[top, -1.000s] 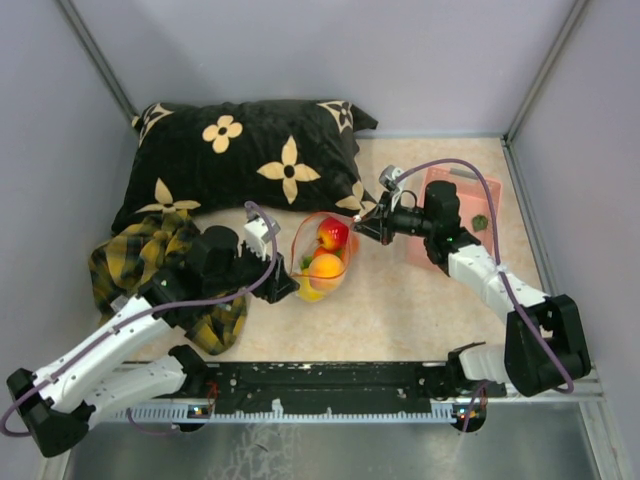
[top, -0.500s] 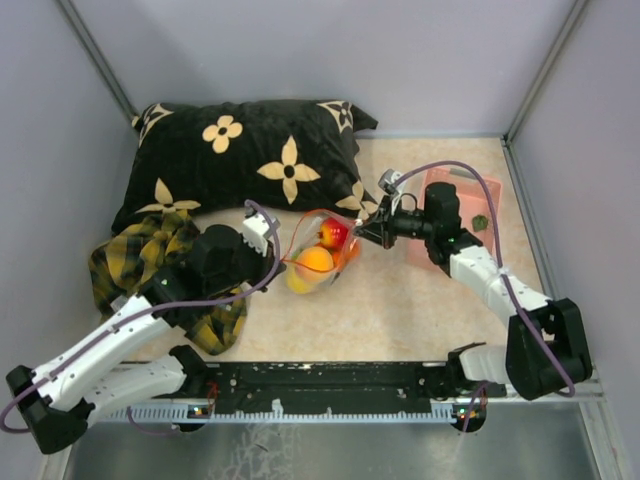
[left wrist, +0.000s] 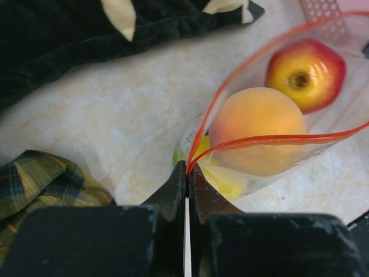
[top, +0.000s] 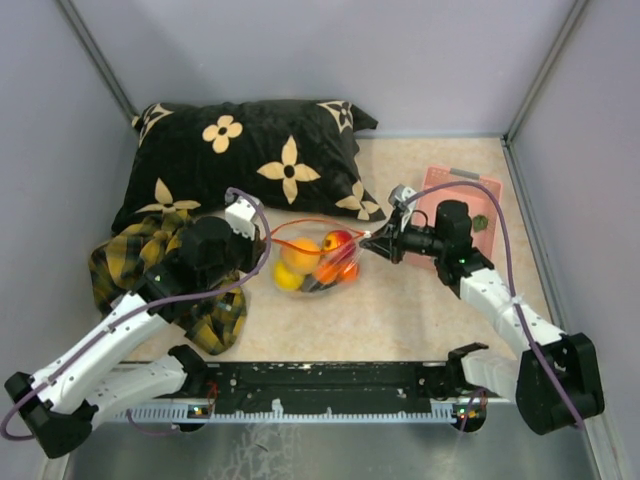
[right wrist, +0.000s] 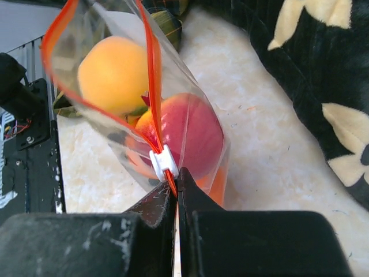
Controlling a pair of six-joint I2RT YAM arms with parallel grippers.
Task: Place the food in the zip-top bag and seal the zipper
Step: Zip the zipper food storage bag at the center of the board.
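Mid-frame, the left gripper [left wrist: 186, 174] and the right gripper [right wrist: 176, 180] each pinch shut on one end of the zipper [left wrist: 277, 138] — the zip-top bag [top: 312, 260] between them holds the food [left wrist: 256, 124].

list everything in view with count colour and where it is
pillow: one, black with cream flowers, back left
plaid cloth: one, yellow-black, left, under left arm
basket: one, pink, right
green piece: one, dark green, in basket
zip-top bag: one, clear, centre, between grippers
zipper: one, red-orange, bag's mouth, open
slider: one, white, zipper's right end
apple: one, red-yellow, in bag
oranges: two, orange, in bag
lemon: one, yellow, in bag
table: one, beige, below everything
left gripper: one, black, shut on bag's left end
right gripper: one, black, shut on bag's right end
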